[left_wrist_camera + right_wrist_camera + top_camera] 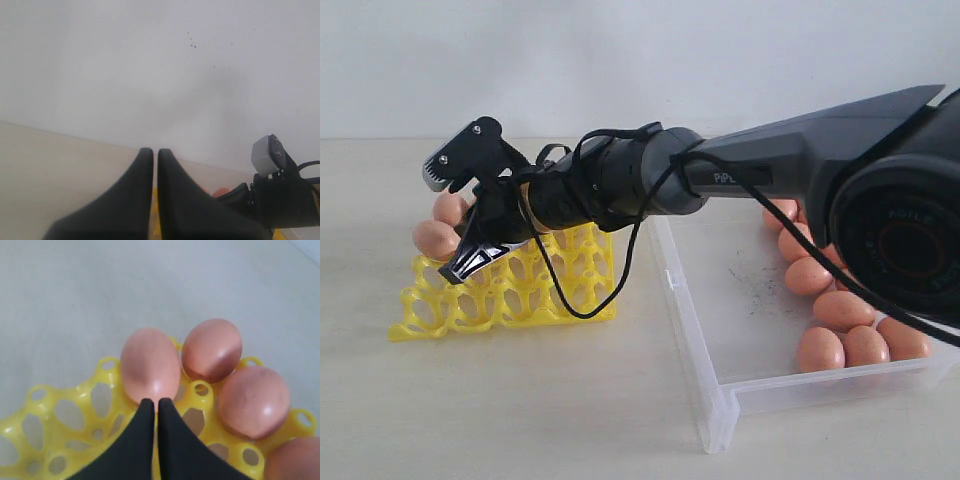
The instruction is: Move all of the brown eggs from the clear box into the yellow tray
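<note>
right gripper (pixel 155 401): black fingers pressed together, nothing clamped between them. Tips sit at the near end of one of the brown eggs (pixel 150 362) (smooth, oval, orange-brown). Touching or a hair off, can't tell. That egg is seated in the yellow tray (pixel 510 318) (bright plastic openwork, cupped, raised peaks). Right wrist view shows four eggs in tray cups, packed side by side, the fourth cut off by the frame edge. Exterior view shows only two of them, at the tray's 10 o'clock corner; the gripper body covers the rest.

Dark grey right arm (pixel 800 150) comes in from 3 o'clock and reaches across toward 9 o'clock, over the tray. Thin black cable (pixel 626 265) hangs off it in a loop in front of the tray.

clear box (pixel 750 310) (shallow, rectangular, transparent plastic, low walls) lies at 3 o'clock of the tray, just beside it, not touching. Dark scuffs (pixel 752 272) on its floor. About ten more eggs (pixel 842 310) visible inside, bunched along the box's 3 o'clock side down to its 5 o'clock corner; the arm hides part of that side.

left gripper (pixel 155 150): fingers together, holding nothing, pointed at the white wall (pixel 150 60) above the pale tabletop (pixel 50 160). Can't place it in the exterior view.
</note>
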Controlling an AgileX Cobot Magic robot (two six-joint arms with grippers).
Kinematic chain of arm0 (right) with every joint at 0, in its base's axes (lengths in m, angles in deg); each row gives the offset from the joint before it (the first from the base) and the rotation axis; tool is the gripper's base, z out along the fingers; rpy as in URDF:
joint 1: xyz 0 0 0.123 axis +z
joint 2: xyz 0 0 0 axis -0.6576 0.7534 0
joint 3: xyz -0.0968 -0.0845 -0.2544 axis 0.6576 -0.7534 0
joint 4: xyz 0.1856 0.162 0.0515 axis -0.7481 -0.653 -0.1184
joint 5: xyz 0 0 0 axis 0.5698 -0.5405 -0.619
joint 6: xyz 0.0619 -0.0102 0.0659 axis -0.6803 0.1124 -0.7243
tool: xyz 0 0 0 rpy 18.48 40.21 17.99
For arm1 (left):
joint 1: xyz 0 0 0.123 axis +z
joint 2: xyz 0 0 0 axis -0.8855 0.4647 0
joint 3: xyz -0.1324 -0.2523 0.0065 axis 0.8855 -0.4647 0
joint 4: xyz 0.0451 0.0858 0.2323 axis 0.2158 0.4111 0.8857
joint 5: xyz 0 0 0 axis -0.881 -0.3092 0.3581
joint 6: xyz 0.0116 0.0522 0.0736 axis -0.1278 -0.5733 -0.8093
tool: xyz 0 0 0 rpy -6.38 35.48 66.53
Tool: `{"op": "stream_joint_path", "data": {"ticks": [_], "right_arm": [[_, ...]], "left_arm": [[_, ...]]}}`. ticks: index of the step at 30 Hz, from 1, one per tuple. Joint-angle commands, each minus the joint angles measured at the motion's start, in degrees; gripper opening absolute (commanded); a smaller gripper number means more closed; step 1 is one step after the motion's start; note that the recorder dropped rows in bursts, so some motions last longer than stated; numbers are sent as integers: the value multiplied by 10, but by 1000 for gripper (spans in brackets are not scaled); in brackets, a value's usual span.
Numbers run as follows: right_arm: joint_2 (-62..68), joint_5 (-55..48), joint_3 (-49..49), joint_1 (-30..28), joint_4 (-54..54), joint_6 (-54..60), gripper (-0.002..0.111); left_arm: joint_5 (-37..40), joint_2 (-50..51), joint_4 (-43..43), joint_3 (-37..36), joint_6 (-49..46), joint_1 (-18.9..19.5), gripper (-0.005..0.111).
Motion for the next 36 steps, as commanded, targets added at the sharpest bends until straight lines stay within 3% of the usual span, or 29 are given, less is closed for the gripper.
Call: {"op": "stream_joint_path", "data": {"ticks": [1, 4, 9, 14, 36], "right_arm": [[5, -31, 10, 1, -3, -2, 0], [-3, -80, 13, 1, -4, -19, 0], [-4, 8, 14, 1, -2, 52, 0], [14, -24, 14, 2, -22, 58, 0], [29, 11, 33, 2, -163, 189, 0]], "left_arm": [[0, -2, -2, 2, -5, -2, 4], [0, -2, -2, 2, -5, -2, 4], [0, -2, -2, 2, -5, -2, 4], [0, -2, -2, 2, -5, -2, 4], [0, -2, -2, 2, -5, -2, 4]]}}
